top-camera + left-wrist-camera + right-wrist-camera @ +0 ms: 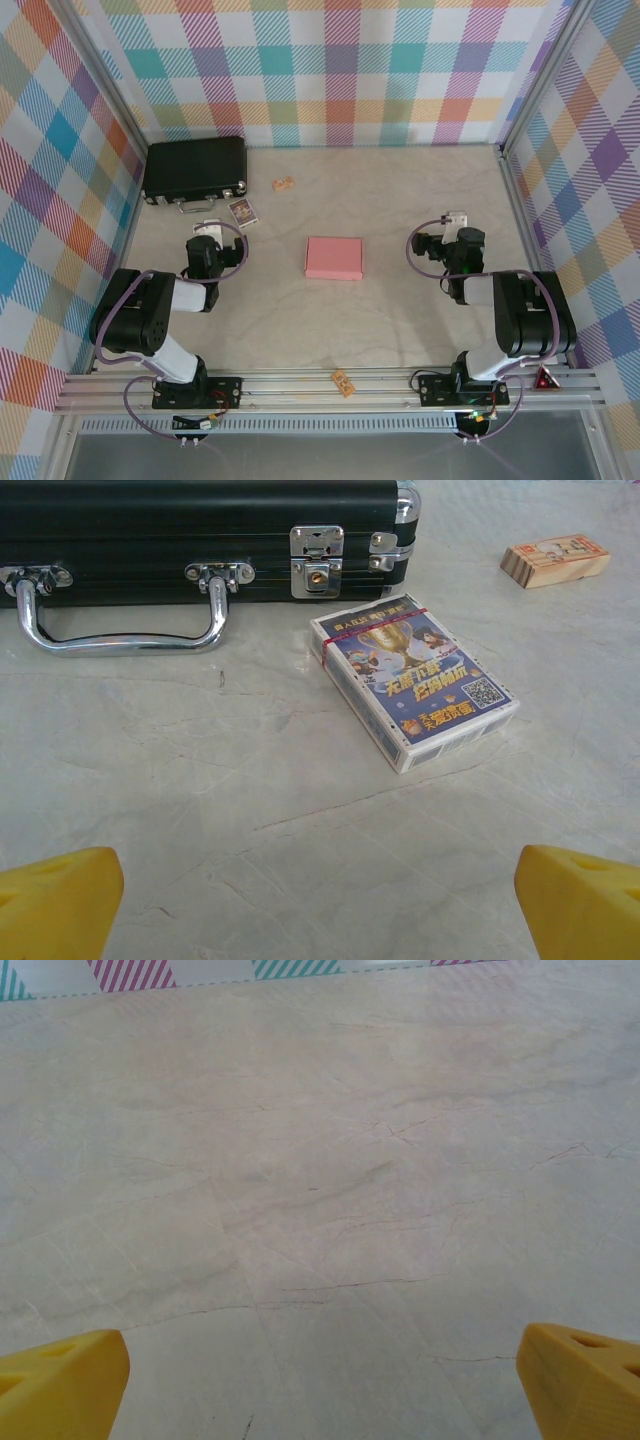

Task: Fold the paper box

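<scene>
Top external view: the closed paper box [334,257] lies mid-bench [400,325]; left claw [320,900] and right claw [320,1380] gape wide, empty.

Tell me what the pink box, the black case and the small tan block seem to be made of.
The paper box: likely thin card, matte; flat salmon-pink without glare. The black case: hard ribbed shell, plastic or metal unclear; its handle and latch look chromed, mirror-bright. The block: probably printed wood or card; grain lines show.
</scene>
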Robot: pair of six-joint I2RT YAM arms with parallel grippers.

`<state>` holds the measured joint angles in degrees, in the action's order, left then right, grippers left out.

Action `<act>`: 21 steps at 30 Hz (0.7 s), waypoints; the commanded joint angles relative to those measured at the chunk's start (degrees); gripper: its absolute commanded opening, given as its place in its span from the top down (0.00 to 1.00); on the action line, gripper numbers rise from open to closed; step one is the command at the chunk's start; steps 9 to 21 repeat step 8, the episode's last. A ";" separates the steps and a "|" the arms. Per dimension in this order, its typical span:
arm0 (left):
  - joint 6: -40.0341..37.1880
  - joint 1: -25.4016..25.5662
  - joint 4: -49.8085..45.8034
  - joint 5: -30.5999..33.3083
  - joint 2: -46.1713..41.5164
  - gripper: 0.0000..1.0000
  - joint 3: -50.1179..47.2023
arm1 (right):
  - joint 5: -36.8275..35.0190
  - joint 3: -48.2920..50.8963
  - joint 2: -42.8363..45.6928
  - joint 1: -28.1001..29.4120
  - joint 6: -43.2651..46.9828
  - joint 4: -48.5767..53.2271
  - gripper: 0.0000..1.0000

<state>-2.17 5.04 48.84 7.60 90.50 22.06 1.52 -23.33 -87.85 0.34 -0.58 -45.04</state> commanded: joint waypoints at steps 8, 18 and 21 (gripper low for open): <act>0.54 -0.92 1.43 -1.00 0.22 0.00 1.18 | -0.13 -0.31 -0.21 -0.07 0.09 -2.51 0.01; 0.54 -0.92 1.43 -1.00 0.22 0.00 1.18 | -0.13 -0.31 -0.21 -0.07 0.09 -2.51 0.01; 0.54 -0.92 1.43 -1.00 0.22 0.00 1.18 | -0.13 -0.31 -0.21 -0.07 0.09 -2.51 0.01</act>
